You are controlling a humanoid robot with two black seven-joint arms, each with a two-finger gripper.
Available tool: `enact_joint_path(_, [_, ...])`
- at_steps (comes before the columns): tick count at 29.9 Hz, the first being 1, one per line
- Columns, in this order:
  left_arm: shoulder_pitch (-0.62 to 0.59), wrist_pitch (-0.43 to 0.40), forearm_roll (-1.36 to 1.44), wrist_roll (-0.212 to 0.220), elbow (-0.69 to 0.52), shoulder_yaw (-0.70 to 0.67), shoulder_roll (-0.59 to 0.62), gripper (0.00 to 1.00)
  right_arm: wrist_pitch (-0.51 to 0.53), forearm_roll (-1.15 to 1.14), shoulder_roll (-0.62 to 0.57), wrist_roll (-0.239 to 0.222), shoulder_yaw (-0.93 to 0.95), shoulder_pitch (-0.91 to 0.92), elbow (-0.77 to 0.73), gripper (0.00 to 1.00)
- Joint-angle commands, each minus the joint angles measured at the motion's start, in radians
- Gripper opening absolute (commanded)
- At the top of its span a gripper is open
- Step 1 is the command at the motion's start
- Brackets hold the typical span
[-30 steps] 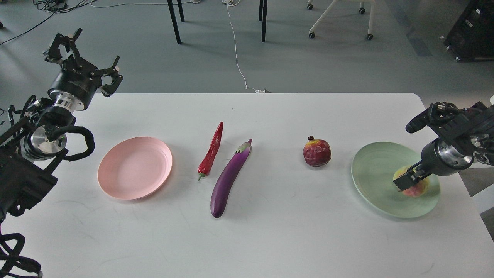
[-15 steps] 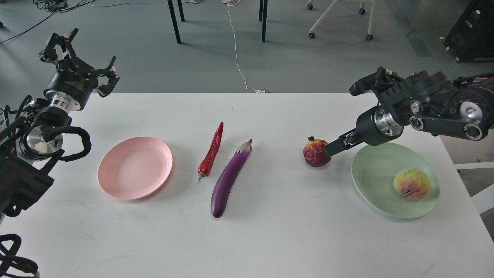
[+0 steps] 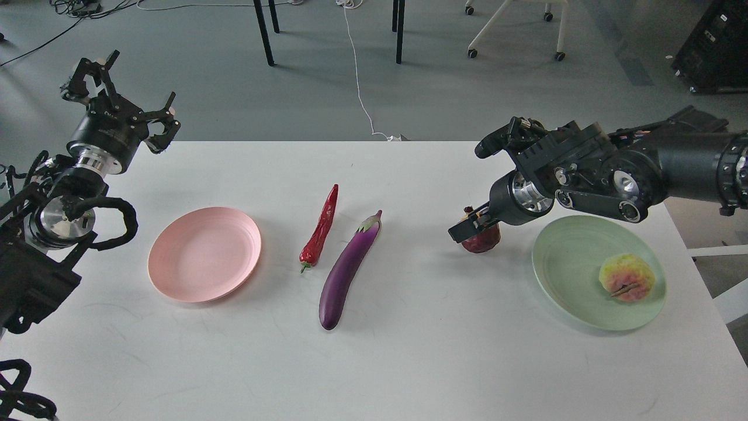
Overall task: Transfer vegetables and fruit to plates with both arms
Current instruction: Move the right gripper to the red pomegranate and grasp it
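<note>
The red chili pepper (image 3: pixel 320 231) and the purple eggplant (image 3: pixel 347 269) lie side by side mid-table. The pink plate (image 3: pixel 204 254) to their left holds nothing. The mint green plate (image 3: pixel 570 272) at the right holds the bumpy yellow-pink fruit (image 3: pixel 626 278). The dark red pomegranate (image 3: pixel 485 242) sits on the table left of the green plate. My right gripper (image 3: pixel 467 226) is right over its top and hides its upper part; its fingers are dark and run together. My left gripper (image 3: pixel 125 93) is open and empty, raised beyond the table's far left corner.
The white table (image 3: pixel 409 351) ends close to the right of the green plate. Beyond its far edge are black table legs (image 3: pixel 264 32), a white cable (image 3: pixel 359 88) on the grey floor and a wheeled chair base (image 3: pixel 514 29).
My right gripper has left the bumpy fruit lying on the green plate and swung left, from beside the pomegranate to right over it. The left arm has barely moved.
</note>
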Motion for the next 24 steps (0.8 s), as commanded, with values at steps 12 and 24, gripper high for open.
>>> enact_joint_path(12, [0.019, -0.003, -0.002, -0.003, 0.000, -0.004, 0.002, 0.98, 0.001, -0.003, 0.028, -0.004, -0.056, -0.012, -0.041, 0.96])
enact_joint_path(24, [0.020, -0.003, -0.002, -0.003, 0.001, -0.004, 0.002, 0.98, 0.001, -0.001, 0.025, -0.003, -0.085, -0.029, -0.052, 0.89])
